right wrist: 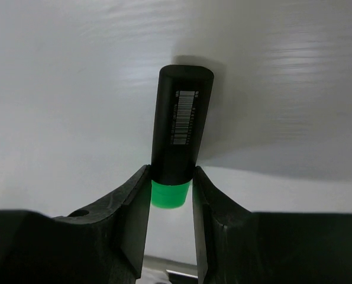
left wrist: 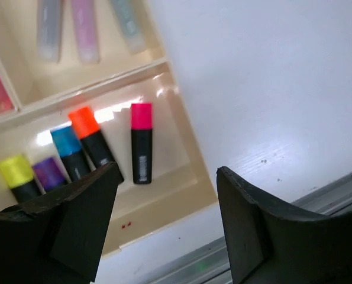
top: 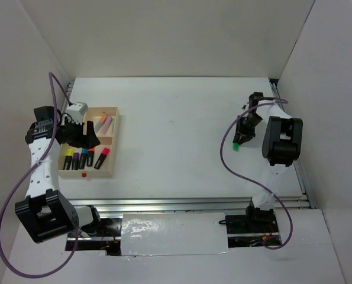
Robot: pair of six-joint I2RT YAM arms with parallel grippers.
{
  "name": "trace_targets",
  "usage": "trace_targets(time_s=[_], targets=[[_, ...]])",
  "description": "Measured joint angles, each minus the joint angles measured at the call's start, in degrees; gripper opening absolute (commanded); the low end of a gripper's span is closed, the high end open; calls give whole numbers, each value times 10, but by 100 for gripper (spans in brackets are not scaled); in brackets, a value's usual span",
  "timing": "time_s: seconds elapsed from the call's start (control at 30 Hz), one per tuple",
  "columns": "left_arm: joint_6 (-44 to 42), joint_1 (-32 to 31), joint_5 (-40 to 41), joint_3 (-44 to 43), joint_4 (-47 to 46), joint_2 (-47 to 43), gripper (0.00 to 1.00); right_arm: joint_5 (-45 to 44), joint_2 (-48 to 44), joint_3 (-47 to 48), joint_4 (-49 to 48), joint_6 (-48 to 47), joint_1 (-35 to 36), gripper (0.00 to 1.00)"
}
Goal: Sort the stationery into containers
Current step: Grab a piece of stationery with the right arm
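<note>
The tan wooden tray sits at the left of the table. Its near compartment holds black markers with yellow, purple, blue, orange and pink caps. A far compartment holds pale pastel markers. My left gripper is open and empty, above the tray's middle. My right gripper is shut on a black marker with a green cap at the right of the table.
A small white and grey box on my left gripper hangs by the tray's far left corner. A metal rail runs along the table's near edge. White walls close in on the left, back and right.
</note>
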State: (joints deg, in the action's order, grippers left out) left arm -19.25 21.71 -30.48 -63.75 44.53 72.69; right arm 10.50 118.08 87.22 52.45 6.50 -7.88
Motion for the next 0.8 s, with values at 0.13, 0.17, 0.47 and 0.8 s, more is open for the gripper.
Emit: trace_targets(time_s=[0.13,0.17,0.47,0.8], targets=[[-58,-7,-95,5,4,-54,79,86,-8,0,32,-76,55,0],[-79,-12,-120,12,2,-73,78,105,-11,0,43,-94,71,0],[-257,-226,-162,76,-2,-214,83,262,-16,5,134,-206,234,0],[-316,-508,-106,88,-28,-176,83,382,-43,5,196,-270,336,0]])
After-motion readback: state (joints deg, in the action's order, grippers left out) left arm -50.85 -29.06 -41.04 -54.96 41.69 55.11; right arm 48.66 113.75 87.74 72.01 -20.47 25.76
